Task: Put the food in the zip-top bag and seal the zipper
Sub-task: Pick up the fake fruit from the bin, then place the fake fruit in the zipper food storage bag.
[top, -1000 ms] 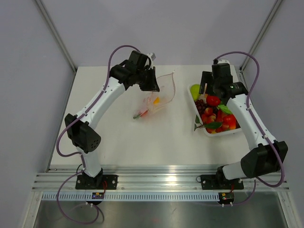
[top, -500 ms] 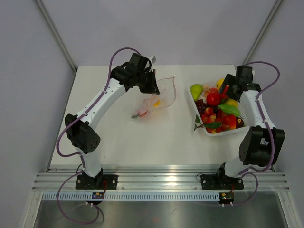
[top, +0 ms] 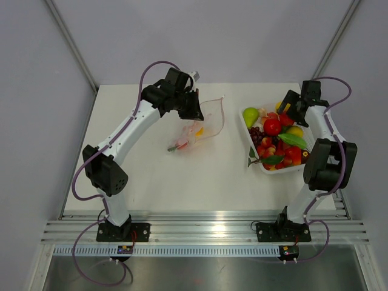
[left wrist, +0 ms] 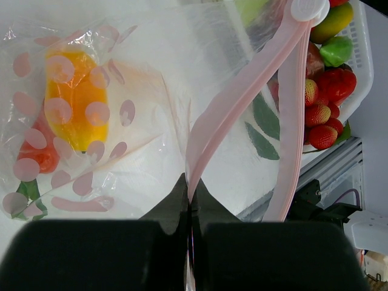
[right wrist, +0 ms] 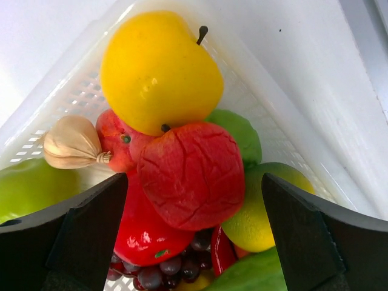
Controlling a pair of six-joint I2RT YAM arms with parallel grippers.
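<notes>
The clear zip-top bag (top: 205, 124) lies on the table, with a yellow-orange piece (left wrist: 76, 97) and a red piece (left wrist: 36, 154) of food inside. My left gripper (top: 193, 109) is shut on its pink zipper strip (left wrist: 242, 97), gripping it at the jaws (left wrist: 191, 200) and holding the mouth open. The rest of the food (top: 276, 142) is piled in the white tray (top: 285, 171). My right gripper (top: 290, 107) is open and empty just above the tray's far end. Its fingers (right wrist: 85, 236) straddle a wrinkled red fruit (right wrist: 191, 173) below a yellow apple (right wrist: 160, 73).
The tray also holds a garlic bulb (right wrist: 70, 142), dark grapes (right wrist: 176, 260), a shiny red fruit (right wrist: 142, 233) and a green pear (top: 250, 115). The tray wall (right wrist: 285, 97) runs close behind the fruit. The table's right edge lies just past the tray.
My right arm has swung from the tray's left far end to its right far side, and the gripper now faces the piled fruit. The left gripper and bag have hardly moved.
</notes>
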